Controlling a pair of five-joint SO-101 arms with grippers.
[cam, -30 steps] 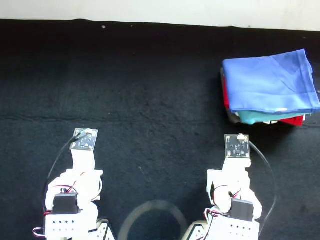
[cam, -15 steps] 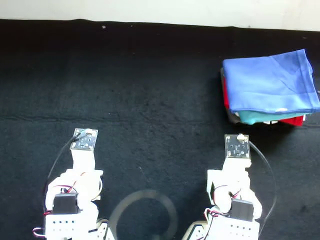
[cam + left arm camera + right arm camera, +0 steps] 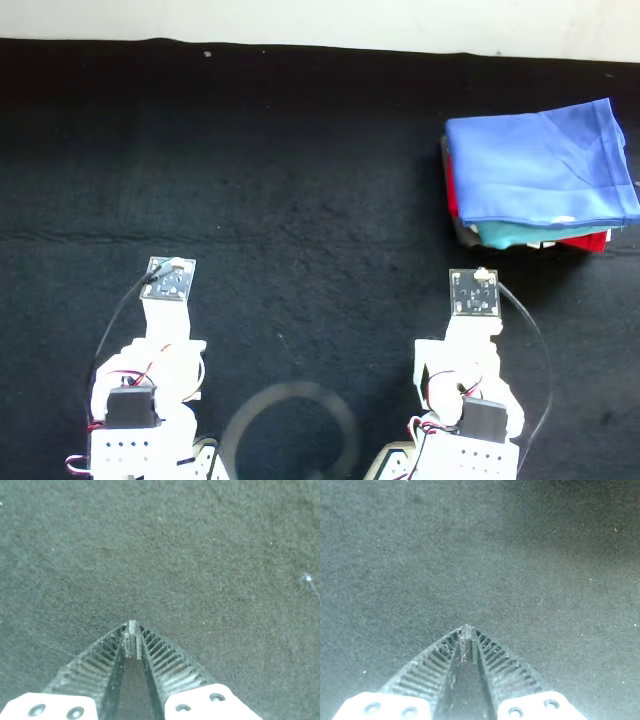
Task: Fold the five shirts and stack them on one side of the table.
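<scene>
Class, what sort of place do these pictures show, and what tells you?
Likely a robotics lab bench: one small robot arm beside another, a black-covered table, folded shirts stacked at one side.

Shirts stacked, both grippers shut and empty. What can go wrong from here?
1. The stack is uneven: teal shirt and red shirt edges poke out under the blue shirt, so a nudge might shift layers.
2. I cannot count five layers from the high view; one may be missing.

Stack of folded shirts point(image 3: 535, 185), blue shirt point(image 3: 540, 160) on top, black table point(image 3: 280, 160), two arms point(image 3: 165, 335), the right one close to stack
</scene>
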